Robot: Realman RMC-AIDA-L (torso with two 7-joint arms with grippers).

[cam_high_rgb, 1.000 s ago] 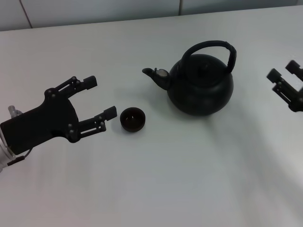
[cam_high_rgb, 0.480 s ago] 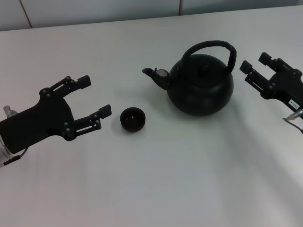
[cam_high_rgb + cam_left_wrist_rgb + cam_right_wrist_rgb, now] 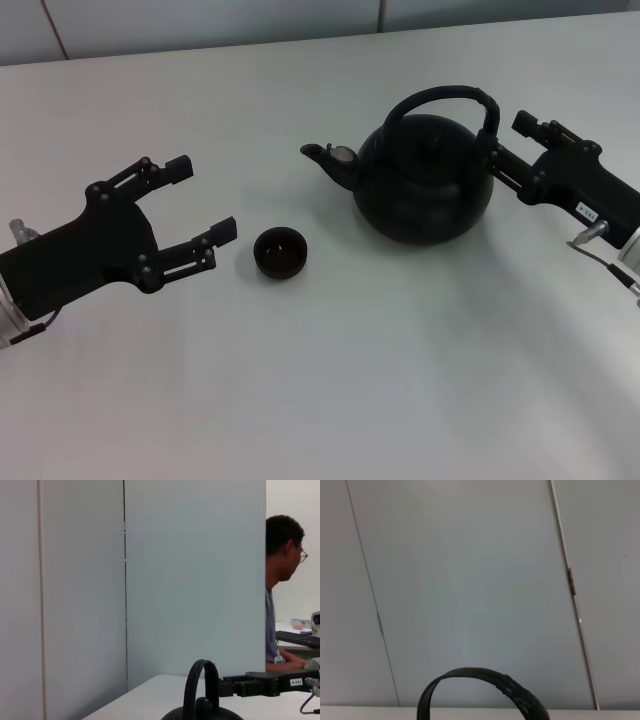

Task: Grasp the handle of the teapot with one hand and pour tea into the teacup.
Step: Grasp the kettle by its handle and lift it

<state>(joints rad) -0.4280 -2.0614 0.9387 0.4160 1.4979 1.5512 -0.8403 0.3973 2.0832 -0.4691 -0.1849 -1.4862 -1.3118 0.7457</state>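
The black teapot (image 3: 425,185) stands on the white table (image 3: 330,380), its spout (image 3: 330,160) pointing toward my left side. Its arched handle (image 3: 442,95) rises over the knobbed lid. The handle also shows in the left wrist view (image 3: 199,687) and in the right wrist view (image 3: 480,677). The small black teacup (image 3: 279,252) sits a little in front of the spout. My right gripper (image 3: 510,142) is open, its fingers on either side of the handle's right end and close to it. My left gripper (image 3: 203,196) is open and holds nothing, just left of the teacup.
Pale wall panels (image 3: 200,20) run behind the table's far edge. In the left wrist view a person (image 3: 281,580) sits at a desk with a keyboard (image 3: 300,639) beyond the table.
My right gripper has moved left, from the table's right edge up to the handle's right end. My left gripper drew back slightly from the teacup, then held still.
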